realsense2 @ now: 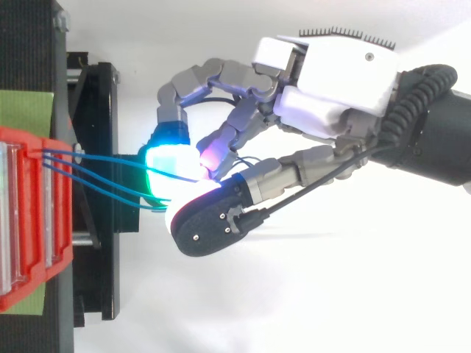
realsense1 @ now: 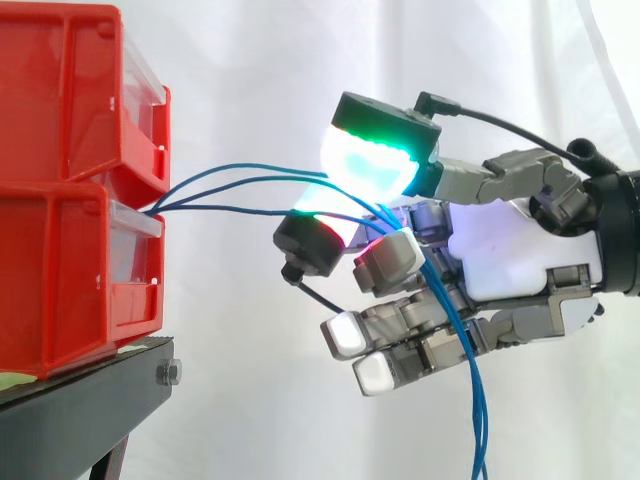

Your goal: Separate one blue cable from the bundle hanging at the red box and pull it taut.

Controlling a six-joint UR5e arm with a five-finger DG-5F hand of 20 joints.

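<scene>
White curtain (realsense1: 250,60) behind; thin blue cables (realsense1: 480,430) stretch from stacked red plastic bins (realsense1: 60,230) into the hand (realsense1: 510,250), fingers pinched around them.

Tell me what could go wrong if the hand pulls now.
1. All three blue cables run together between the curled fingers of the hand, so a pull would likely tighten the bundle, not one strand.
2. Their ends hang loose below the palm; they may slide through the pads rather than go taut.
3. The red bins sit at the edge of the black stand; a hard pull might shift them.
</scene>
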